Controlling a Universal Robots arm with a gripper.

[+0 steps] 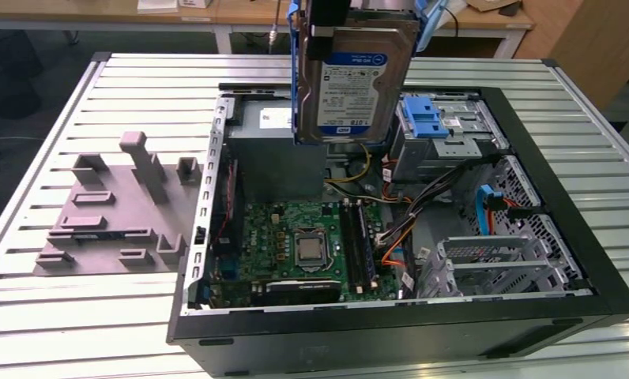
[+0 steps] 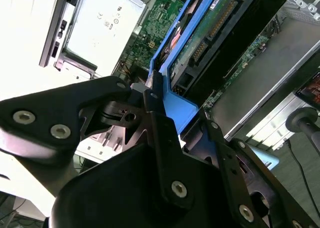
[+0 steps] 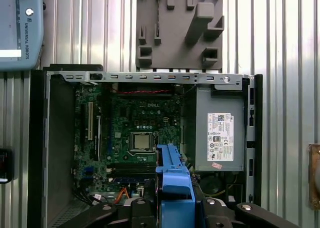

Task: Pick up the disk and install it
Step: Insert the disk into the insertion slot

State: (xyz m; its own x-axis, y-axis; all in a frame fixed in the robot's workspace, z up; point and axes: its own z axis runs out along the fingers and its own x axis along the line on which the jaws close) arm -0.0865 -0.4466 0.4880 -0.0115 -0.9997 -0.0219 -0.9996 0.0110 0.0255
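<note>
The disk (image 1: 354, 79), a silver hard drive with a white-and-blue label in a blue plastic bracket, hangs upright in the air above the open computer case (image 1: 567, 237). It is over the back half of the case, in front of the grey power-supply box (image 1: 277, 154). My gripper (image 2: 162, 105) is shut on the disk's blue bracket (image 2: 172, 100). In the first wrist view the bracket (image 3: 172, 183) sits between the black fingers (image 3: 145, 213), above the motherboard (image 3: 135, 133). The gripper's body is cut off at the top edge of the exterior view.
A blue latch on a grey metal cage (image 1: 431, 126) sits at the case's back, on the exterior view's right. Drive cages (image 1: 504, 260) and orange and blue cables fill that side. A grey fixture plate (image 1: 109, 209) lies on the slatted table at the left.
</note>
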